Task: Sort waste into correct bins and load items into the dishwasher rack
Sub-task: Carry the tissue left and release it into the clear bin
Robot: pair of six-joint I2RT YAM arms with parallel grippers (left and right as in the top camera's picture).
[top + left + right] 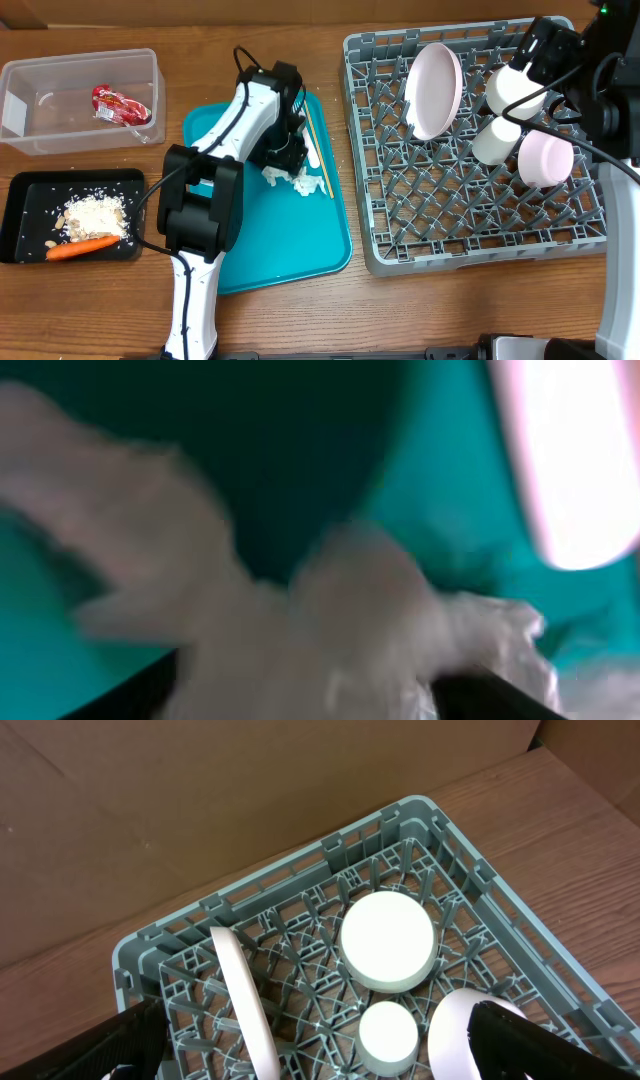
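Overhead: crumpled white paper napkins (291, 181) on the large teal plastic tray (300, 250), under the left arm (205, 205).
They sit between the left fingers (480, 702); clamped or not, I cannot tell; the right fingers (540, 1050) stand open, far off.

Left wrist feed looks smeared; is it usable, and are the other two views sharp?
Left wrist: badly blurred throughout; only the white napkin on the teal tray reads, with a blown-out streak upper right. Overhead: sharp, evenly lit. Right wrist: sharp across the rack, no glare.

Lab bench: robot arms (200, 210), wooden table (450, 310), cardboard backdrop (200, 800).
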